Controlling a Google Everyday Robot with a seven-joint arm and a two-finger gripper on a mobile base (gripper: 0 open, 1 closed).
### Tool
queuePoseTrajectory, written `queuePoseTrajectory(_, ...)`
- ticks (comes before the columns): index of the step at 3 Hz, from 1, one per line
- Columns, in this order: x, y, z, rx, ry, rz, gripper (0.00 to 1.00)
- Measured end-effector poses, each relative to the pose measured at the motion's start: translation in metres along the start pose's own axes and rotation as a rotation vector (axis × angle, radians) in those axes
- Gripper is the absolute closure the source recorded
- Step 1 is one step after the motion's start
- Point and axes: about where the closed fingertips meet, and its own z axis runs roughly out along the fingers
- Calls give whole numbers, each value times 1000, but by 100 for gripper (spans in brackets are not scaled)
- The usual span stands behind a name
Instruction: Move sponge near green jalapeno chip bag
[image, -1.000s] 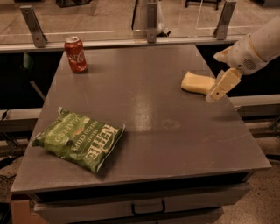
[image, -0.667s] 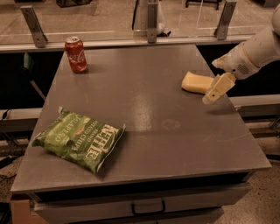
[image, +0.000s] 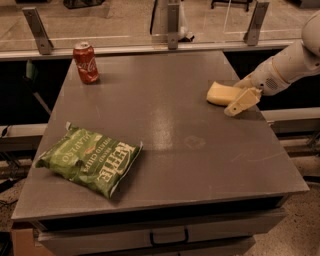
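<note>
The pale yellow sponge (image: 219, 93) lies flat on the grey table (image: 170, 125), at its right side. My gripper (image: 235, 97) comes in from the right on a cream-coloured arm and is open, with one finger (image: 241, 101) in front of the sponge's right end and the other behind it. The sponge rests on the table. The green jalapeno chip bag (image: 90, 160) with white KETTLE lettering lies flat at the front left of the table, far from the sponge and the gripper.
A red soda can (image: 86, 62) stands upright at the table's back left corner. A rail with metal posts (image: 172, 25) runs behind the table. A drawer with a handle (image: 167, 235) sits under the front edge. The table's right edge is just beyond the gripper.
My gripper has moved left and a little down, closing in on the sponge's right end. The sponge, bag and can have not moved.
</note>
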Motion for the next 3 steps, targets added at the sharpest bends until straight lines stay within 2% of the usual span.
queuePoseTrajectory(2, -6, 0, -9, 0, 0, 0, 95)
queuePoseTrajectory(3, -17, 16, -20, -37, -31, -13, 100)
